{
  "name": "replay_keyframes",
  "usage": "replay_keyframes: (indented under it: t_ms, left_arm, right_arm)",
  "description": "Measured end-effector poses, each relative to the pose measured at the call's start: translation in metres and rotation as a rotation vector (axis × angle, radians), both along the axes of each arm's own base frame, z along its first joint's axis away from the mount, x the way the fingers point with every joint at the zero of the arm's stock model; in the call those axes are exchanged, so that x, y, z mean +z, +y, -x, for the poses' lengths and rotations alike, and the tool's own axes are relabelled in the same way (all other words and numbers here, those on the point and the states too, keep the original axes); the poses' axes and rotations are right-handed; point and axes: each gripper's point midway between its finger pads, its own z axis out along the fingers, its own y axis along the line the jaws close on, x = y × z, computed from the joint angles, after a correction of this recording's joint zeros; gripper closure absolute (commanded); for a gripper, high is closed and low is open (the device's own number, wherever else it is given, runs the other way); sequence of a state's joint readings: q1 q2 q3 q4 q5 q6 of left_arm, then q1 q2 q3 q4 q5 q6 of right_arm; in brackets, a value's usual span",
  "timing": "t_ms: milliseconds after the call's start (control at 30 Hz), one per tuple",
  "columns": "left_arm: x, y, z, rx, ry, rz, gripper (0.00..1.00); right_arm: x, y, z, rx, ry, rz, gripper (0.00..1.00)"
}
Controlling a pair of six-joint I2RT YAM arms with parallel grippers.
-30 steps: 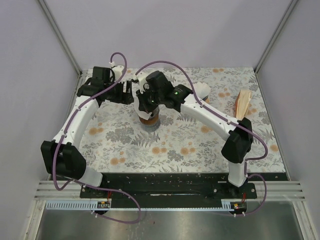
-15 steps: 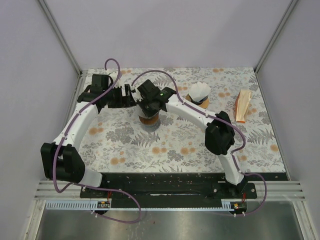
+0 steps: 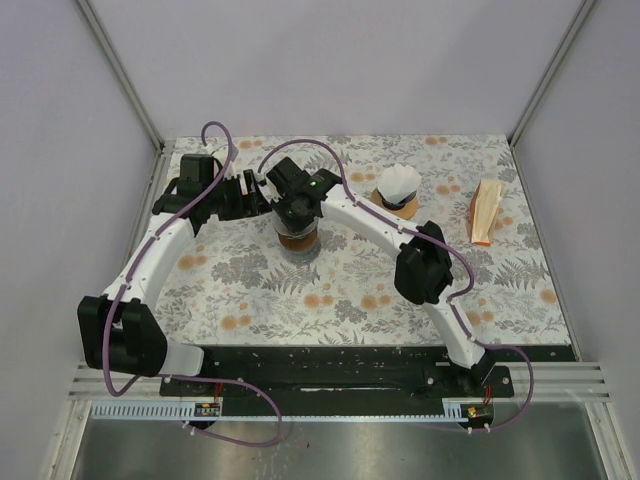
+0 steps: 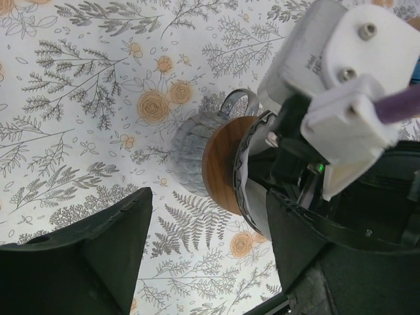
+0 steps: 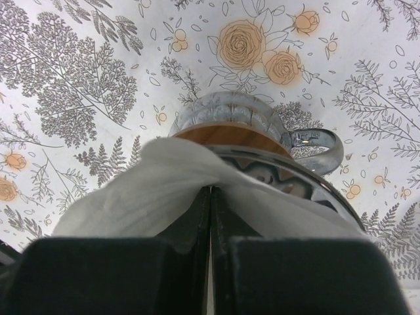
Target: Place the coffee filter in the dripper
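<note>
We see our right gripper [image 5: 210, 197] clenched on the white coffee filter [image 5: 144, 190], which drapes over the rim of the dripper [image 5: 226, 131] on the floral tabletop [image 3: 250, 290]. Our left gripper [image 4: 207, 210] is released, jaws spread wide beside the dripper.

My table [image 3: 350, 290] carries a floral cloth; on it stand a glass dripper [image 3: 297, 245], a white filter on its brown base [image 3: 397, 188], and perhaps a filter pack [image 3: 485, 212].
</note>
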State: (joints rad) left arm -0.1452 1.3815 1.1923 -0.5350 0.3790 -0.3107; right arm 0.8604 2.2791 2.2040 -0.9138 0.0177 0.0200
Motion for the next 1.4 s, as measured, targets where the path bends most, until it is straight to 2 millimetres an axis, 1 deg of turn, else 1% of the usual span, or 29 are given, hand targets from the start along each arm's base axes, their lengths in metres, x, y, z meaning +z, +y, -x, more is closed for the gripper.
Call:
replay_keyframes:
  t_ms: [200, 267, 367, 533, 667, 800, 1067, 1133, 1233, 1400]
  left_arm:
    - [-0.015, -0.001, 0.007, 0.008, 0.031, 0.019, 0.33]
    - [-0.019, -0.002, 0.01, 0.008, 0.044, 0.027, 0.34]
    - [-0.02, -0.004, 0.01, 0.006, 0.047, 0.037, 0.34]
    - [-0.022, -0.006, 0.007, 0.002, 0.051, 0.052, 0.34]
    - [-0.027, -0.008, 0.005, 0.002, 0.068, 0.058, 0.34]
    - [-0.033, -0.012, 0.005, -0.01, 0.091, 0.072, 0.37]
    - [-0.037, -0.018, 0.007, -0.026, 0.107, 0.105, 0.43]
    - [-0.037, -0.02, 0.007, -0.03, 0.107, 0.113, 0.43]
    - [-0.037, -0.02, 0.007, -0.031, 0.104, 0.117, 0.36]
    - [-0.033, -0.013, 0.008, -0.01, 0.107, 0.119, 0.31]
  right_arm:
    - [-0.014, -0.004, 0.004, -0.002, 0.044, 0.049, 1.0]
    - [-0.014, -0.004, 0.004, -0.002, 0.049, 0.055, 1.0]
    - [-0.013, -0.005, 0.005, -0.002, 0.057, 0.063, 1.0]
    - [-0.014, -0.006, 0.006, -0.002, 0.072, 0.077, 1.0]
    - [-0.018, -0.007, 0.005, -0.003, 0.091, 0.087, 1.0]
    - [-0.018, -0.006, 0.007, 0.004, 0.104, 0.077, 1.0]
    - [-0.019, -0.004, 0.009, 0.012, 0.119, 0.069, 1.0]
    - [-0.019, -0.003, 0.01, 0.015, 0.122, 0.066, 1.0]
    - [-0.019, -0.003, 0.01, 0.018, 0.125, 0.064, 1.0]
    - [-0.019, 0.001, 0.01, 0.022, 0.122, 0.051, 1.0]
